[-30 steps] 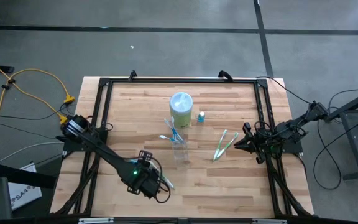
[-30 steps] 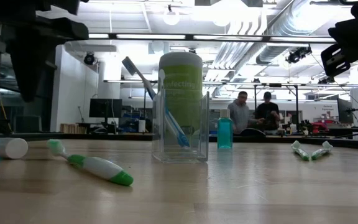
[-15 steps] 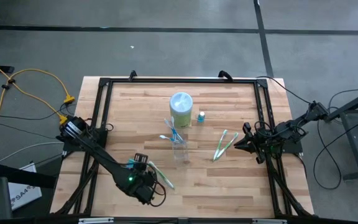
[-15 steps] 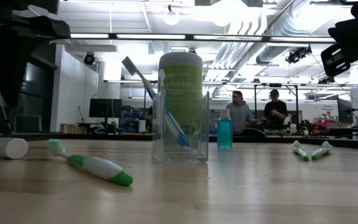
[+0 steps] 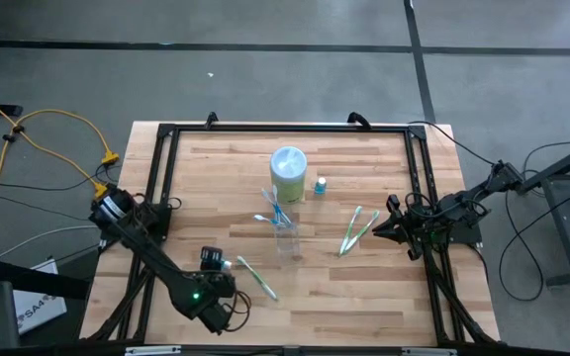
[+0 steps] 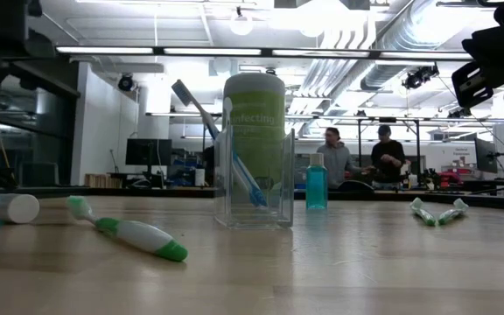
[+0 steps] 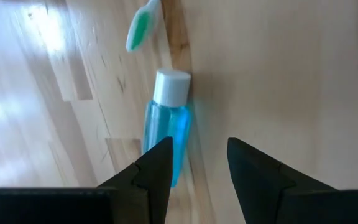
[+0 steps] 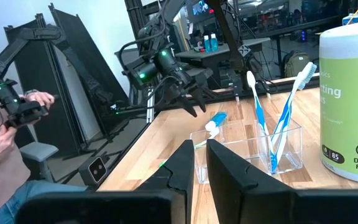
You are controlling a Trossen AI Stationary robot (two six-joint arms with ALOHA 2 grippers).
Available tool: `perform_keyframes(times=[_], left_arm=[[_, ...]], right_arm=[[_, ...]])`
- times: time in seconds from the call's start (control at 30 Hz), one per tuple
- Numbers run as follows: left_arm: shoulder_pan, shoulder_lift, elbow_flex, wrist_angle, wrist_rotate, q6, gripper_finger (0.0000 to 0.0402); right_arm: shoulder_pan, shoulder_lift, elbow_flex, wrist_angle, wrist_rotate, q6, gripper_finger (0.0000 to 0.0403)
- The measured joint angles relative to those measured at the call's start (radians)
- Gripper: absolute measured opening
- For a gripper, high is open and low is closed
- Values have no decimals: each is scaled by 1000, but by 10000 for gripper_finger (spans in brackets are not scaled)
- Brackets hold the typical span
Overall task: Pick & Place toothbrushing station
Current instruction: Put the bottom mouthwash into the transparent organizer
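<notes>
Standing mid-bench, the clear tumbler holds two blue toothbrushes. The left end effector hangs open above a toothpaste tube. The right end effector waits closed.

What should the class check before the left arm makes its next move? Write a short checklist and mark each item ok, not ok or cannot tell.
1. Left gripper open, nothing held: ok.
2. Blue tube lying on the table ahead of it, beside one finger rather than between the two: not ok.
3. Green-and-white toothbrush lying flat, apart from the left gripper: ok.
4. Clear tumbler upright with toothbrushes inside: ok.
5. Right gripper parked at the table's right edge, fingers close together: ok.
6. Which item goes next: cannot tell.
</notes>
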Motion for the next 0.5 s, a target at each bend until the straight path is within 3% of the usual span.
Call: perform_keyframes(times=[0.5], left_arm=[[-12, -6, -78, 2, -16, 19, 145]], right_arm=[[0, 0, 0, 0, 0, 0, 36]])
